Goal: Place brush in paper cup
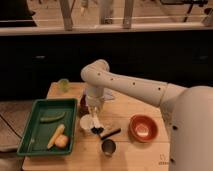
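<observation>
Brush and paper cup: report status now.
Hand low over the paper cup, brush hanging from it, bristle end at the cup's right rim. Tan block and metal cup just right, not blocking.
</observation>
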